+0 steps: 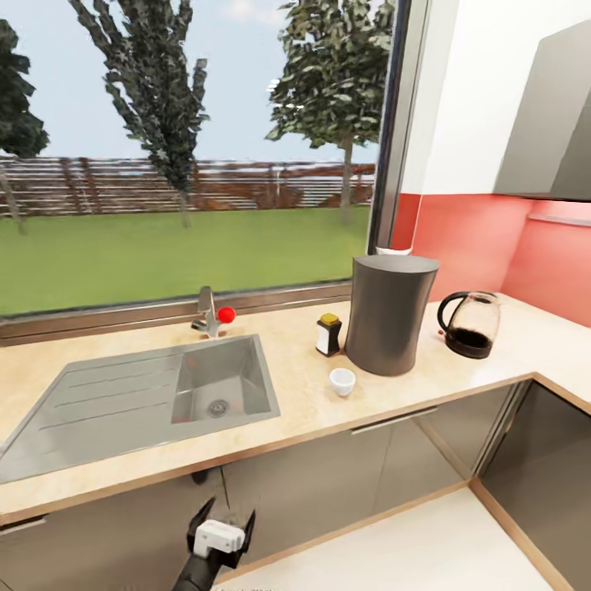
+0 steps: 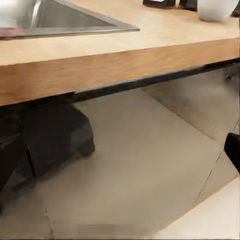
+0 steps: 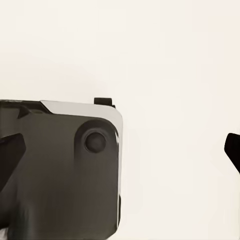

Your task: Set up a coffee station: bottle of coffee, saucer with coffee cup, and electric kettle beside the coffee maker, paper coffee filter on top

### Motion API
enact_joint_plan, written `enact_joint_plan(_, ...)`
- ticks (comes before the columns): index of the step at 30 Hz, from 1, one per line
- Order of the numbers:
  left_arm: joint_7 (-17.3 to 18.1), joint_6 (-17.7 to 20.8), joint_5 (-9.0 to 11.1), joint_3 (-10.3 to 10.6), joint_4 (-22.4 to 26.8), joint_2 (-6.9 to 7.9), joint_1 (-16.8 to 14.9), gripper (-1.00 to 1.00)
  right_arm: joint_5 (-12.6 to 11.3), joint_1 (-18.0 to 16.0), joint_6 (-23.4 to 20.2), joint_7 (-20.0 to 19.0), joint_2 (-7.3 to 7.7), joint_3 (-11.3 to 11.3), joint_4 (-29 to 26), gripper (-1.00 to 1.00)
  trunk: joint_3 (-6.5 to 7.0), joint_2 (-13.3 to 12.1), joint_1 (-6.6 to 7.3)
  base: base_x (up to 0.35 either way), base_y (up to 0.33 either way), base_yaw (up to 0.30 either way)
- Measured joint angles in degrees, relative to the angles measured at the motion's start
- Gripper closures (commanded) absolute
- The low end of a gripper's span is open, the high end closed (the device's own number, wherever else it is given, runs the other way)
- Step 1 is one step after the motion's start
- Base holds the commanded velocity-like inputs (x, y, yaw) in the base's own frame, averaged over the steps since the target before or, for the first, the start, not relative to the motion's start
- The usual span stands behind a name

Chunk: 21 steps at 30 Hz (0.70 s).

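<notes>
Leftmost on the pale beige countertop [image 1: 304, 394], a steel sink [image 1: 148, 398] is set, with a tap bearing a red knob [image 1: 215, 315] behind it, just under the wide window [image 1: 189, 139]. Further right, the bottle of coffee [image 1: 328, 335] is stood upright just beside the coffee maker [image 1: 389, 313], on its left. The coffee cup [image 1: 342, 381] is placed directly on the counter, in front of the bottle and near the coffee maker's base, apart from both. A small white piece can be made out behind the coffee maker's top edge; what it is cannot be told. To the right, the electric kettle [image 1: 470, 324] is seen upright near the coffee maker, in front of the red wall.

Low in the head view, the left gripper [image 1: 220, 525] is held below the counter edge in front of the grey cabinet doors [image 1: 345, 476]; its fingers are spread apart and nothing is held. In the right wrist view, dark finger tips are seen at either edge, widely parted, with a dark part of the robot's body [image 3: 65, 170] and pale floor between them, and nothing gripped.
</notes>
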<state>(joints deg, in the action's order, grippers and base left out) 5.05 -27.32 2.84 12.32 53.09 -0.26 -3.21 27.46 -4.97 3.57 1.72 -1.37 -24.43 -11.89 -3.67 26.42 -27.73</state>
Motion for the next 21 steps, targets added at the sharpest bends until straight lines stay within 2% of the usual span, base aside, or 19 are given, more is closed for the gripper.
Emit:
enact_joint_plan(3, 0.06, -0.43, -0.12, -1.3, -0.56, 0.36, 4.64, -1.0, 0.04, 0.0, 0.0, -0.01, 0.0, -0.02, -0.01, -1.0, -0.12, 0.01, 0.0, 0.0, 0.0, 0.276)
enact_joint_plan(6, 0.16, -0.4, -0.17, -1.92, -0.82, 1.03, 7.24, -1.0, 0.04, 0.0, 0.0, -0.01, 0.0, -0.02, -0.01, -1.0, -0.22, 0.01, 0.0, 0.0, 0.0, 0.275)
enact_joint_plan(9, 0.21, -0.34, -0.38, -2.23, -4.95, 1.46, 9.69, -1.0, 0.04, 0.0, -0.02, -0.01, 0.0, -0.03, 0.04, -1.0, -0.33, 0.01, 0.0, 0.0, 0.0, 0.269)
enact_joint_plan(11, 0.1, -0.24, -0.36, -3.19, -12.4, 1.62, 10.42, -1.0, 0.04, 0.0, -0.07, -0.01, 0.0, -0.03, 0.07, -1.0, -0.42, 0.0, 0.0, 0.0, 0.0, 0.251)
enact_joint_plan(14, -1.59, -0.04, -0.26, -5.54, -18.75, 1.68, 10.43, -1.0, 0.02, 0.0, -0.08, 0.0, 0.0, -0.03, 0.06, -1.0, -0.58, 0.01, 0.0, 0.0, 0.0, 0.225)
enact_joint_plan(15, -4.17, 0.09, -0.12, -8.03, -22.26, 1.65, 10.44, -1.0, -0.01, 0.0, -0.09, 0.0, 0.0, 0.0, 0.07, -1.0, -0.64, 0.01, 0.0, 0.0, 0.0, 0.195)
enact_joint_plan(17, -7.79, 0.24, 0.0, -11.04, -26.8, 1.62, 10.42, -1.0, -0.03, 0.01, -0.09, -0.02, 0.0, 0.0, 0.04, -1.0, -0.77, 0.01, 0.0, 0.0, 0.0, 0.177)
enact_joint_plan(18, -10.35, 0.33, 0.14, -13.0, -31.56, 1.65, 10.44, -1.0, -0.04, 0.02, -0.09, -0.05, 0.0, -0.02, 0.04, -1.0, -0.86, 0.01, 0.0, 0.0, 0.0, 0.148)
enact_joint_plan(21, -11.91, 0.44, 0.2, -14.03, -38.31, 1.66, 10.36, -1.0, -0.04, 0.01, -0.09, -0.14, 0.0, -0.03, 0.05, -1.0, -1.09, 0.0, 0.0, 0.0, 0.0, 0.098)
